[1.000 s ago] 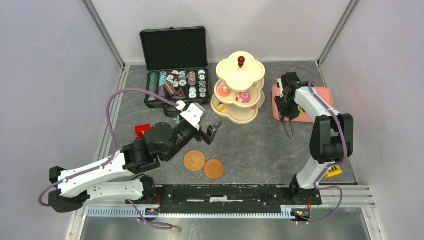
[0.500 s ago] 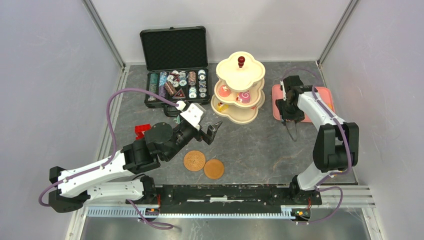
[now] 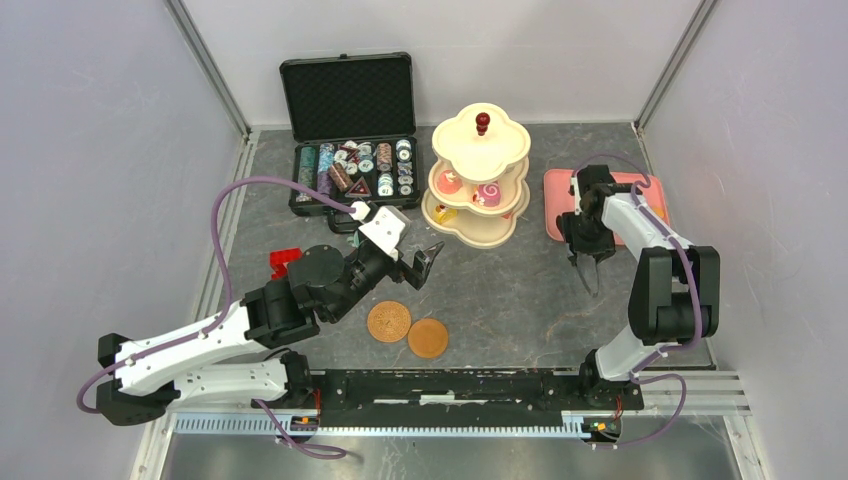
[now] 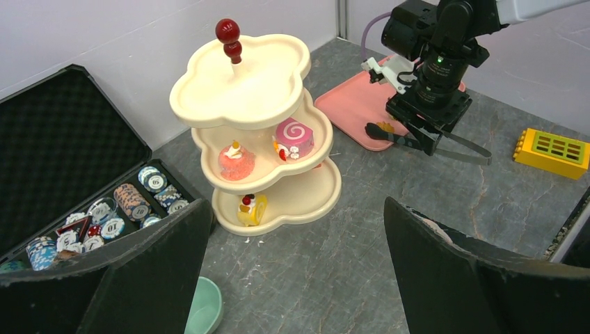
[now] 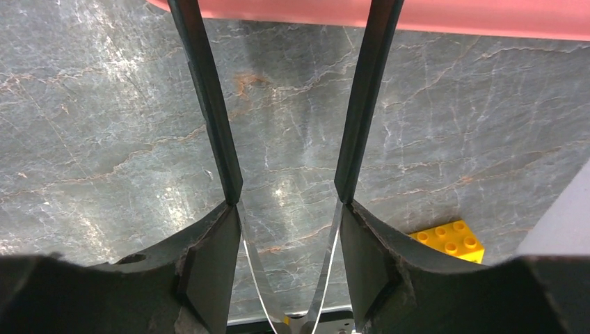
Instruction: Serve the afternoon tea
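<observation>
The cream three-tier stand (image 3: pixel 478 178) with a red knob stands at the back centre, also in the left wrist view (image 4: pixel 257 104). It holds a pink pastry (image 4: pixel 234 161), a swirl pastry (image 4: pixel 295 138) and a yellow roll (image 4: pixel 250 209). Two brown saucers (image 3: pixel 389 321) (image 3: pixel 428 338) lie near the front. The teal cup (image 4: pixel 205 309) sits by my left gripper (image 3: pixel 415 262), which is open and empty above the table (image 4: pixel 296 209). My right gripper (image 3: pixel 583 245) is part open around metal tongs (image 3: pixel 588 272) (image 5: pixel 209 104) just in front of the pink tray (image 3: pixel 556 210). The brown cup is out of view.
An open black case of poker chips (image 3: pixel 350 150) stands at the back left. A red toy (image 3: pixel 284 262) lies by the left arm. A yellow brick (image 3: pixel 668 343) lies at the front right, near the right arm's base.
My right gripper has moved with the tongs from over the pink tray toward the front, off its near edge. The left arm has barely moved.
</observation>
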You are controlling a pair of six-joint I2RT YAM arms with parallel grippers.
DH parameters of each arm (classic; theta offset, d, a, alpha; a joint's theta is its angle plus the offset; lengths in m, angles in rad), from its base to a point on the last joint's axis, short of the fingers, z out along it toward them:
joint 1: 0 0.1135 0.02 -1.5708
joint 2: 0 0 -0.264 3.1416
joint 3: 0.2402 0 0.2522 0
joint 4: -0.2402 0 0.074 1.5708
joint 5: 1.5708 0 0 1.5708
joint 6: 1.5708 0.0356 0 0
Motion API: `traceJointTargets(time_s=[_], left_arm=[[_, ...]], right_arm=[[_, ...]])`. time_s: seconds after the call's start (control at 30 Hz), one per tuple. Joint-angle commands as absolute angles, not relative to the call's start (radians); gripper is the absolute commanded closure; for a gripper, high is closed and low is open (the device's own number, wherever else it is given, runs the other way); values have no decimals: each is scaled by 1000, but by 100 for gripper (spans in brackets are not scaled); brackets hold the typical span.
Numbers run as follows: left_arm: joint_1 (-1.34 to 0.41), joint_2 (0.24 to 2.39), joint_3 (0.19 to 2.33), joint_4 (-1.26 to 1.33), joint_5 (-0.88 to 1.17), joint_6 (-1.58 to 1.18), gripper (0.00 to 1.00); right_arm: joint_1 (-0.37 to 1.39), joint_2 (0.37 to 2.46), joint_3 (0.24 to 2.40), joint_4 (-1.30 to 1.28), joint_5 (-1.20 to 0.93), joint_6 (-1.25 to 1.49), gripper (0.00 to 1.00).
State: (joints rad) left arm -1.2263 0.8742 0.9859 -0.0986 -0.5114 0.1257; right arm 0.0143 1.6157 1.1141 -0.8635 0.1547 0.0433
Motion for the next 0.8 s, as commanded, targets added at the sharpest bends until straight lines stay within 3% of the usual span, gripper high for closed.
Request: traceJointTargets(time_s=[0.0,0.77], left_arm=[[-1232,860,988,-56,-493,100,0],[-1232,865,986,-55,-493,101,0]], right_arm=[[6,1607,1097,-820,103,32,43],[-32,1622,1061,-806,93,18,54]])
